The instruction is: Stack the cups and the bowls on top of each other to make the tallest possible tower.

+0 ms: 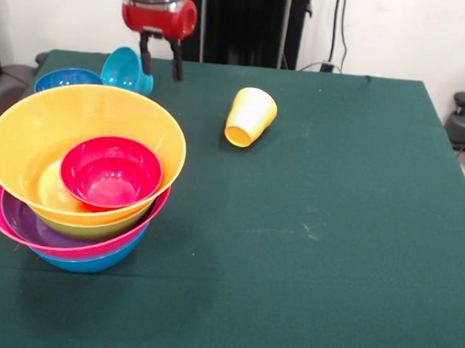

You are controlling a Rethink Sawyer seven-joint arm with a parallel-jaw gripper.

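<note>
The gripper [161, 59] hung open and empty above the table's [333, 230] far left, beside a tipped light blue bowl [125, 69]. The tower [78, 186] stood front left, a small red bowl [110, 172] innermost. The yellow-orange cup [250, 116] lay on its side, well apart

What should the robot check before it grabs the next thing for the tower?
1. Gripper open and empty: ok, fingers spread, nothing between them.
2. Light blue bowl within reach: ok, tipped on its side right beside the gripper.
3. Tower steady: not ok, the orange bowl sits tilted in the pile.
4. Small red bowl seated: ok, resting inside the orange bowl.
5. Yellow-orange cup upright: not ok, lying on its side on the table.
6. Red cup found: cannot tell, none visible.
</note>
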